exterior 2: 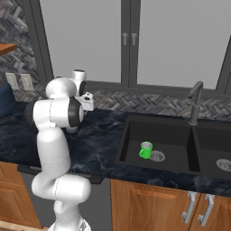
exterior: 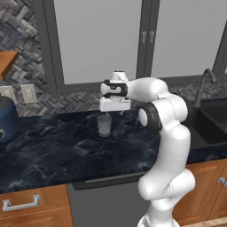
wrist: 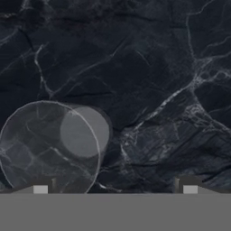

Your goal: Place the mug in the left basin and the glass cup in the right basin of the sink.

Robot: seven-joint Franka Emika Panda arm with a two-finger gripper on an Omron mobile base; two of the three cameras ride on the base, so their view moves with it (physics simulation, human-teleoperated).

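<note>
We have the mug (exterior 2: 145, 150) upright in the left basin (exterior 2: 135, 140); half done. Our gripper (wrist: 115, 187), open and empty, hovers above the glass cup (exterior: 104, 125) standing mid-counter (exterior: 53, 150).

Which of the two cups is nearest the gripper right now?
The glass cup: clear, handleless, on the counter just below the gripper. The green mug already sits in the left basin.

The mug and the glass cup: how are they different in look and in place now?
The mug is bright green with a side handle; the glass cup is clear grey, without handle. The mug stands in the left basin; the glass cup stands on the counter, below the claw. Both stand upright.
</note>
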